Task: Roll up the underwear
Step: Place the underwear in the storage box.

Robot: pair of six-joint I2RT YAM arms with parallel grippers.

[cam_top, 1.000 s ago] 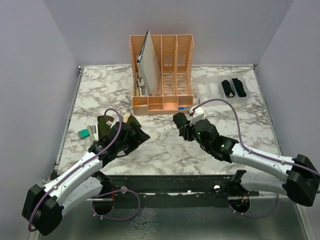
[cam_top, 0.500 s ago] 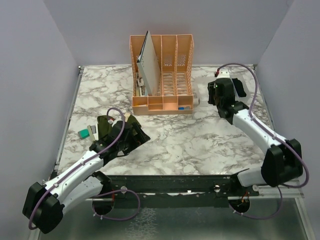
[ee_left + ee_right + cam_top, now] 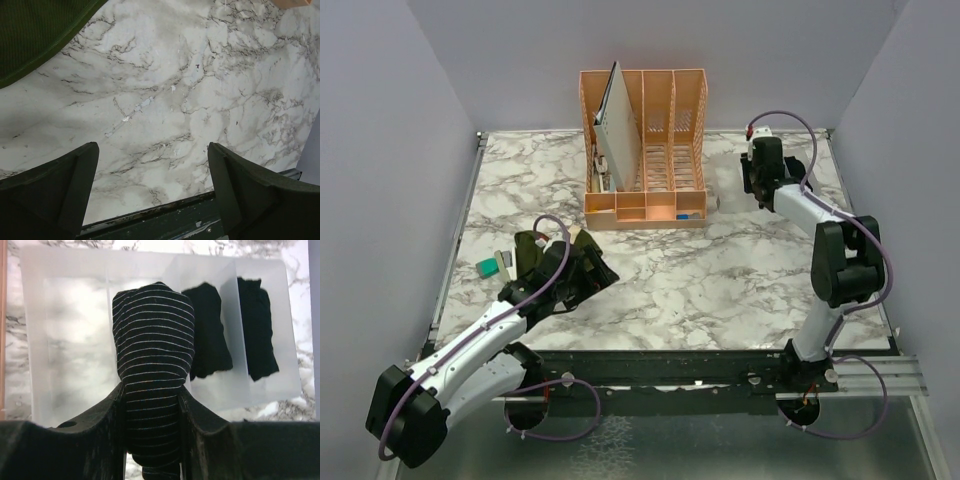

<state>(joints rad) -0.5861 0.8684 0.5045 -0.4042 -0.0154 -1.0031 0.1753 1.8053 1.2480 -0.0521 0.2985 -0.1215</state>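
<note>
From above, your right gripper (image 3: 760, 172) has swung from the middle of the table (image 3: 720, 290), just near of the orange organizer (image 3: 645, 150), out to the far right corner. The left gripper (image 3: 582, 268) stays at the near left beside the olive-green cloth pouch, which lies close to the teal block (image 3: 486, 266). In the left wrist view, the fingers stand wide apart with only bare marble between them, a little wider than a moment ago. A flat edge of the olive-green cloth shows at the upper left, untouched. In the right wrist view, the fingers are clamped on the striped roll (image 3: 152, 365), held over the clear tray (image 3: 75, 270), above the compartment just left of the 2 plain black rolls (image 3: 210, 335) already lying in theirs. That reads as roll 3 arriving for set-down, so let go once it sits between its walls. No underwear then looks left to roll, and the left gripper is empty.
</note>
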